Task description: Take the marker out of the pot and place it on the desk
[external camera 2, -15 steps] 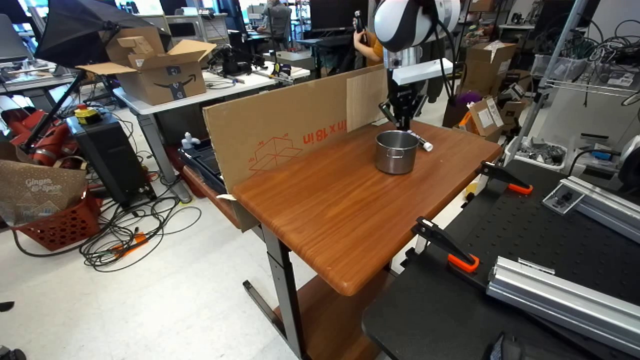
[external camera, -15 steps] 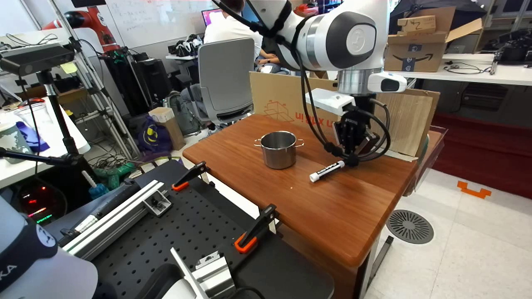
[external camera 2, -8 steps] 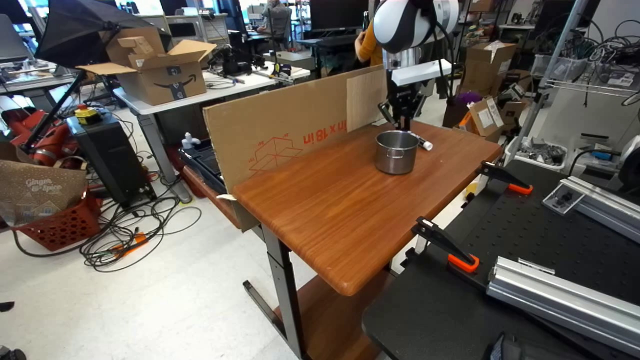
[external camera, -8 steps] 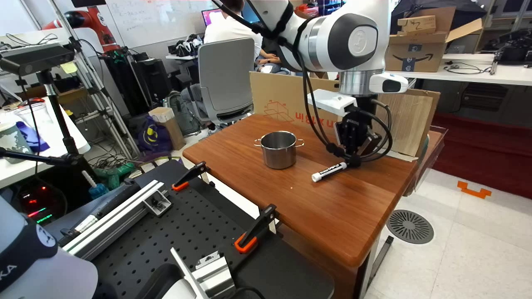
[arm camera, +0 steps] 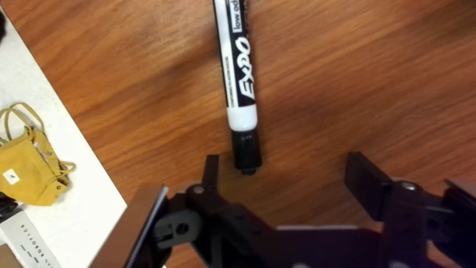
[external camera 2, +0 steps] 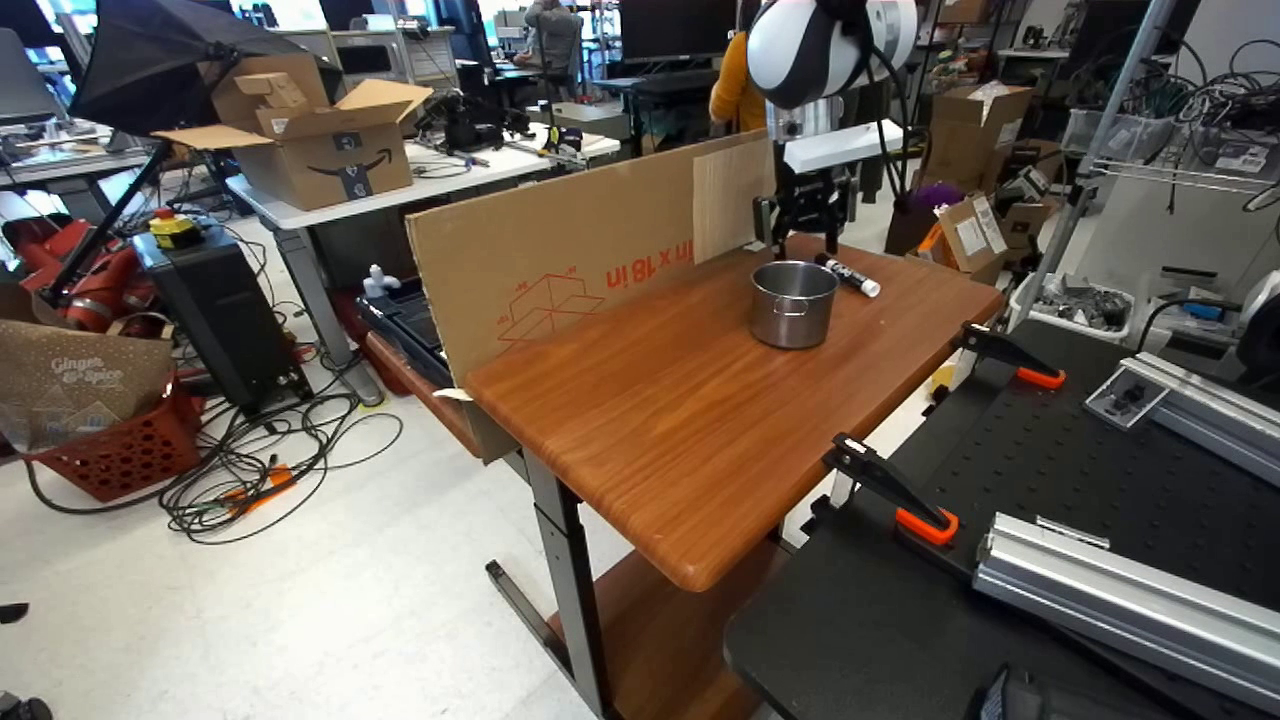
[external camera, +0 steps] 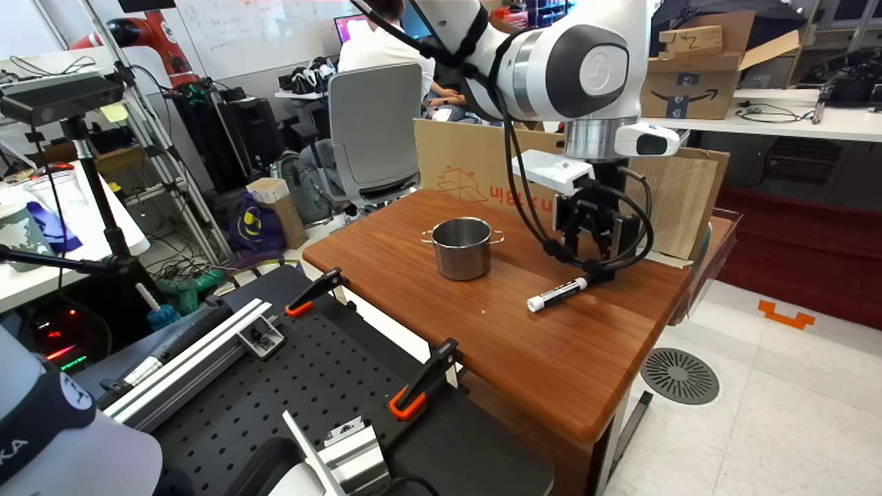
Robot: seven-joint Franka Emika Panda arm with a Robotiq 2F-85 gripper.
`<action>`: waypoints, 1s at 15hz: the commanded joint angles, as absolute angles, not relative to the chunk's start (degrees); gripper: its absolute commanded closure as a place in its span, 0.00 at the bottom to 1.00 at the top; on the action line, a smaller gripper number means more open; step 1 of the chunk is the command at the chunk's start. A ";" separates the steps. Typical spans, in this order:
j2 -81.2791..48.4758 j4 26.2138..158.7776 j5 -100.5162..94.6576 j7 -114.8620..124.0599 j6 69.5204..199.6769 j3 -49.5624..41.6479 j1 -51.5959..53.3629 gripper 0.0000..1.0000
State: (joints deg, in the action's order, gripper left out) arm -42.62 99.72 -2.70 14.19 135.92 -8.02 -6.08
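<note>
The black-and-white marker (arm camera: 240,82) lies on the reddish-brown desk (external camera: 551,372), outside the pot. In an exterior view its white end (external camera: 536,304) points away from the arm. My gripper (arm camera: 282,160) stands open above the desk, its fingers (arm camera: 212,167) spread wide. The marker's black cap reaches between the fingertips, nearer one of them, and touches neither as far as I can see. The grey metal pot (external camera 2: 790,315) with thin side handles stands upright a little way off. Its floor is hidden in both exterior views.
A cardboard panel (external camera 2: 580,250) stands along the desk's far edge, close behind the arm. Two black-and-orange clamps (external camera: 424,379) grip the near edge, beside a black perforated table (external camera: 310,372) with metal rails. Loose cables (external camera: 527,200) hang around the wrist.
The fingers have spread apart and let go of the marker. It has dropped slightly and now lies free on the desk. The arm has shifted only a little; the pot stays put.
</note>
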 commanded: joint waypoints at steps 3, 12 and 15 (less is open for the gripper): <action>-43.88 97.56 -1.20 13.36 134.78 -8.05 -6.21 0.00; -35.35 103.99 0.12 13.05 135.50 -7.75 -6.33 0.00; -31.62 106.57 -0.58 13.33 134.40 -8.08 -5.83 0.00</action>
